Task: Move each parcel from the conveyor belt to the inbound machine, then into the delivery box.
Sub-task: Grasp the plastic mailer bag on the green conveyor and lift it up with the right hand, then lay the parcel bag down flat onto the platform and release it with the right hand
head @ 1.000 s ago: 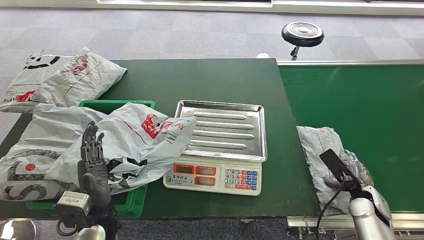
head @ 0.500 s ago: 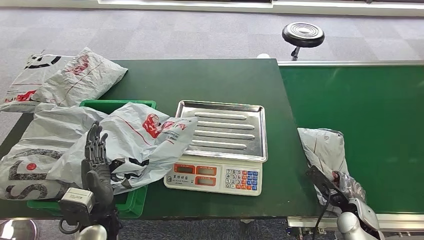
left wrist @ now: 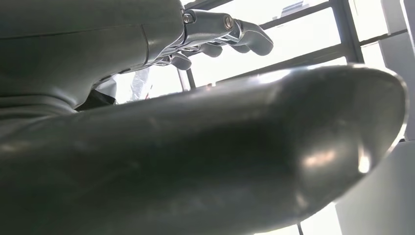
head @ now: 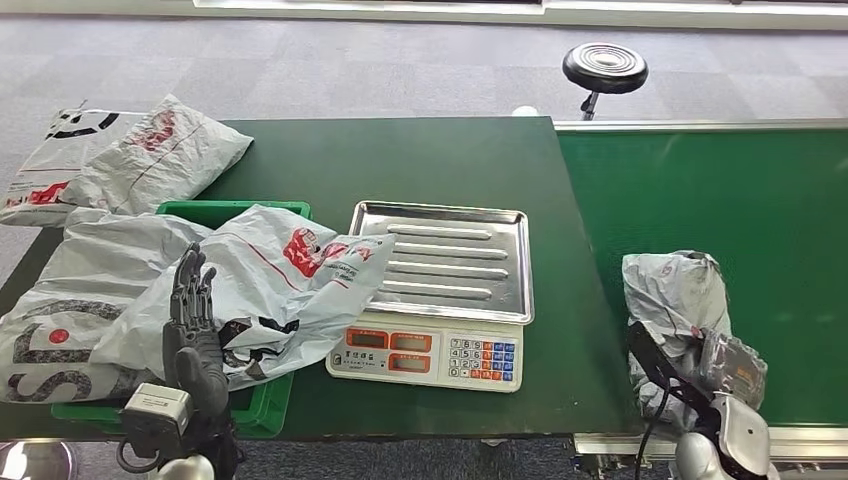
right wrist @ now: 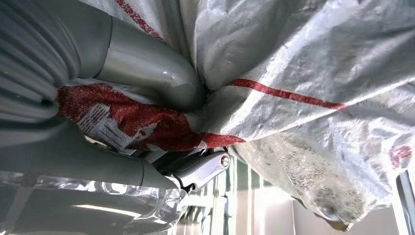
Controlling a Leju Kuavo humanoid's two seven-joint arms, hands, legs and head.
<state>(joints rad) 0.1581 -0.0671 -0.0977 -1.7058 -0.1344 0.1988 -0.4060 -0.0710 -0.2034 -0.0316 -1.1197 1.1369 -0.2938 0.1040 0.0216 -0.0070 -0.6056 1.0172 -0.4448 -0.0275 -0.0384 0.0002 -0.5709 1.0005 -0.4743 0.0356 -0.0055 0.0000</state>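
Observation:
A crumpled grey parcel [head: 672, 292] is at the near edge of the green conveyor belt [head: 720, 190]. My right hand [head: 728, 368] grips its near end. In the right wrist view the thumb [right wrist: 147, 68] presses into the parcel [right wrist: 303, 58] by its red print, with fingers [right wrist: 200, 169] beneath. My left hand [head: 192, 325] stands upright with fingers straight and apart, holding nothing, in front of the green delivery box [head: 268, 402]. The inbound machine, a scale with a steel tray [head: 445, 258], sits bare between the box and the belt.
Two large grey parcels [head: 285, 275] overflow the box, one hanging onto the scale's left edge. More parcels [head: 140, 155] lie at the table's far left. The scale's keypad [head: 478, 358] faces me. A black stool [head: 605, 68] stands behind the table.
The parcel on the belt has gone from lying flat to bunched up and shifted right in my right hand's grip. My left hand has barely moved.

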